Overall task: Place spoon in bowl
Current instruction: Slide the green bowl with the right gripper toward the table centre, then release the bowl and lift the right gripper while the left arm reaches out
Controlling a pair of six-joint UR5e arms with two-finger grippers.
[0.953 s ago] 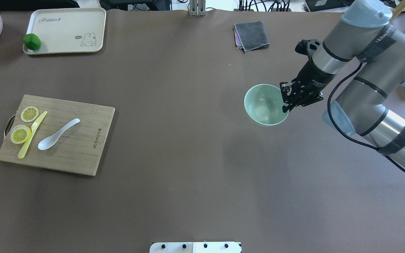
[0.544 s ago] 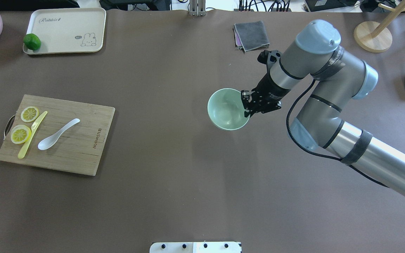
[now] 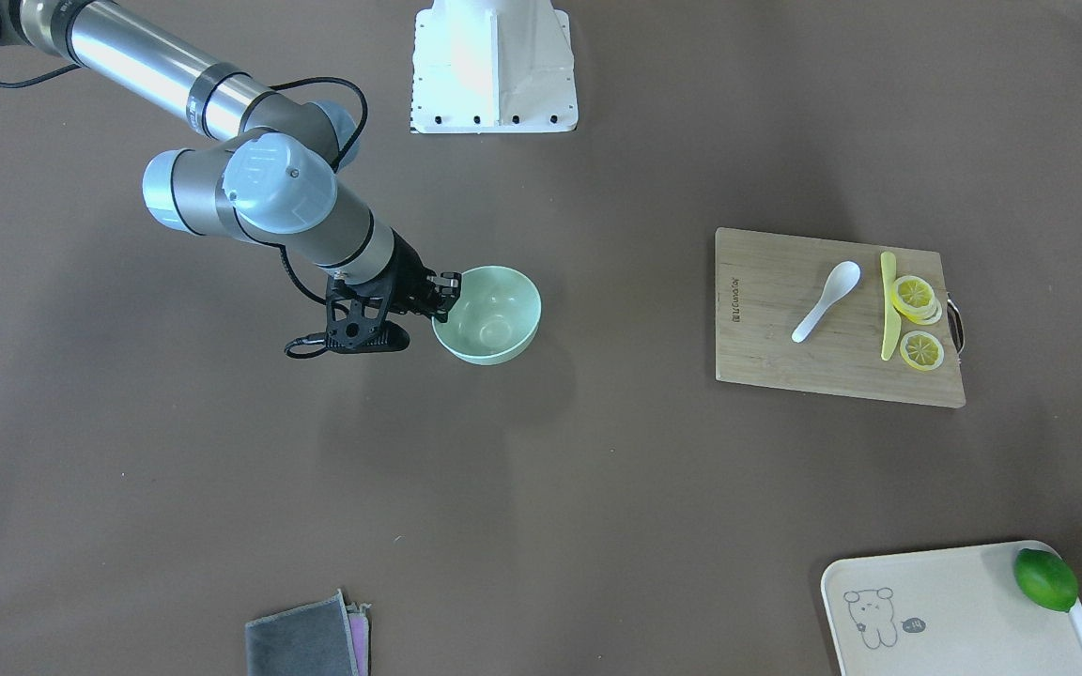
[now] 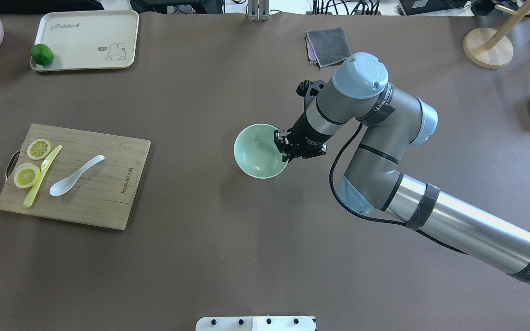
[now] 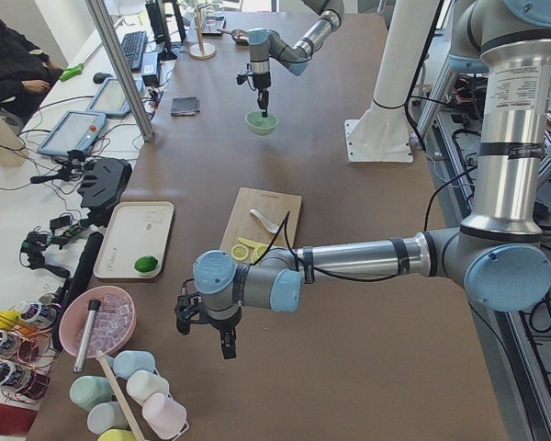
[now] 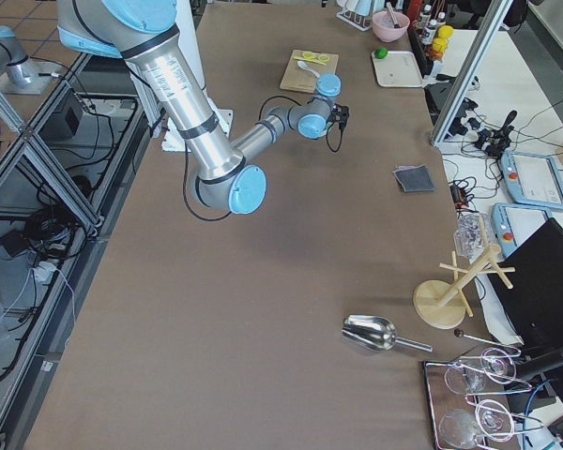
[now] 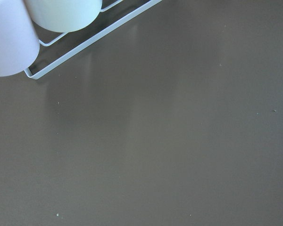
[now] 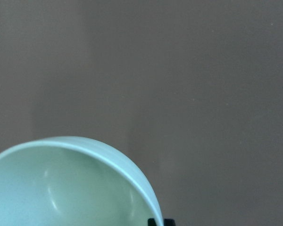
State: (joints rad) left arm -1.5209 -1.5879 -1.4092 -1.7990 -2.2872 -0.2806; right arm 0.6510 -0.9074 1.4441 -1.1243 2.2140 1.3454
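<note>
One spoon (image 4: 76, 175) lies diagonal on the board (image 4: 104, 202), scoop toward the knife (image 4: 42, 177).

On the right wrist camera the bowl (image 8: 70, 188) ran off the bottom edge, and I saw only dark slivers of the right gripper (image 8: 159, 221) at its rim. The left gripper (image 5: 224, 344) showed only from the side, wide open and empty. A lilac cup (image 7: 9, 37) and a cream cup (image 7: 61, 12) were cropped.
</note>
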